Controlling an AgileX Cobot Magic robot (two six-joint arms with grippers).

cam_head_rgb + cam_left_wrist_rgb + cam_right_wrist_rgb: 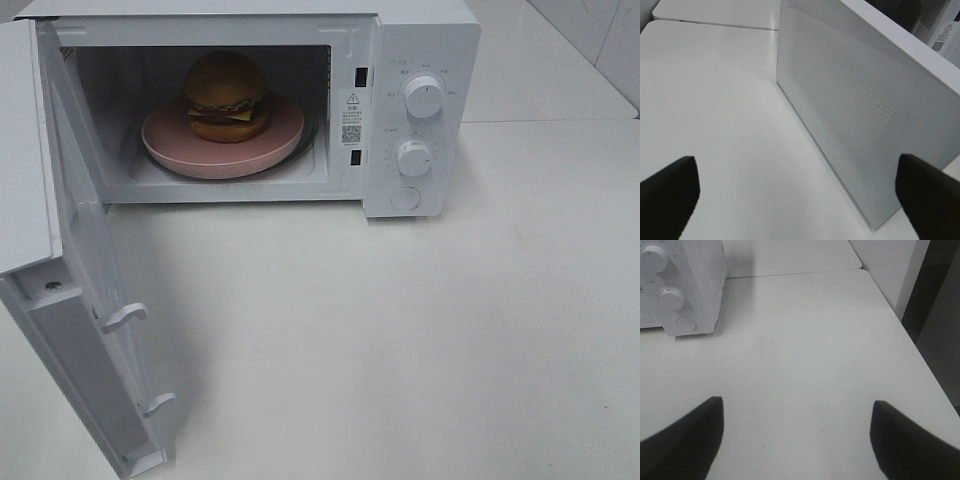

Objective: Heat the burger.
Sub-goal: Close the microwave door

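The burger, with its golden-brown bun, sits on a pink plate inside the white microwave, whose door hangs wide open toward the front left. Neither gripper appears in the exterior high view. My left gripper is open, empty, and hovers over the table beside the outer face of the open door. My right gripper is open and empty above bare table, with the microwave's control panel ahead of it and well apart.
Two white knobs and a round button are on the microwave's right panel. The white table spreads in front of the oven. In the right wrist view the table's edge drops off beside a dark gap.
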